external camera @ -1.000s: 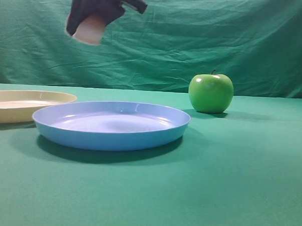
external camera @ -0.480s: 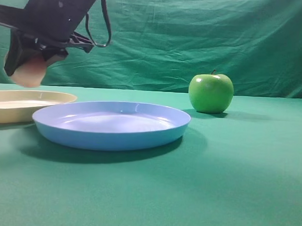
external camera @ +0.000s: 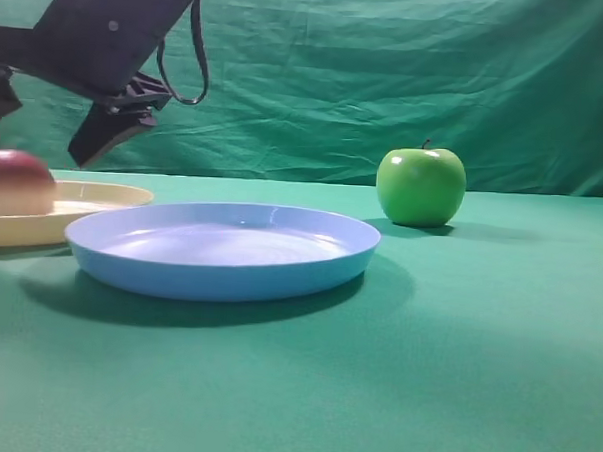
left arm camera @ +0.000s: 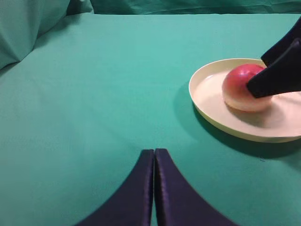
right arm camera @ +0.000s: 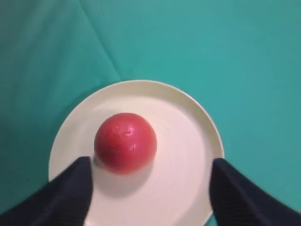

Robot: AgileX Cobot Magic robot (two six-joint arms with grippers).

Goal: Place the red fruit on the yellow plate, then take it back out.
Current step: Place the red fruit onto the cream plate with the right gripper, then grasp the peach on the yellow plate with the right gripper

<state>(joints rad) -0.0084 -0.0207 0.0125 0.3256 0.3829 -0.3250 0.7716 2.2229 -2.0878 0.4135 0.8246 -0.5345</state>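
The red fruit [external camera: 16, 182] lies on the yellow plate [external camera: 103, 191] at the far left of the high view. My right gripper [external camera: 51, 125] has reached across and hangs just above it, open, holding nothing. In the right wrist view the fruit [right arm camera: 125, 142] rests left of centre on the plate [right arm camera: 188, 141], free of the gripper [right arm camera: 150, 164] and close to its left finger [right arm camera: 75, 188]. In the left wrist view my left gripper [left arm camera: 154, 151] is shut and empty over bare cloth. The plate [left arm camera: 207, 106] and fruit [left arm camera: 237, 89] lie ahead to its right.
A light blue plate [external camera: 219, 272] sits right of the yellow one, their rims close together. A shiny green apple [external camera: 420, 186] stands farther back on the right. Green cloth covers the table and hangs as a backdrop.
My right gripper brought the fruit down and to the left over the yellow plate, then opened. The fruit now rests on the plate, free of the fingers.
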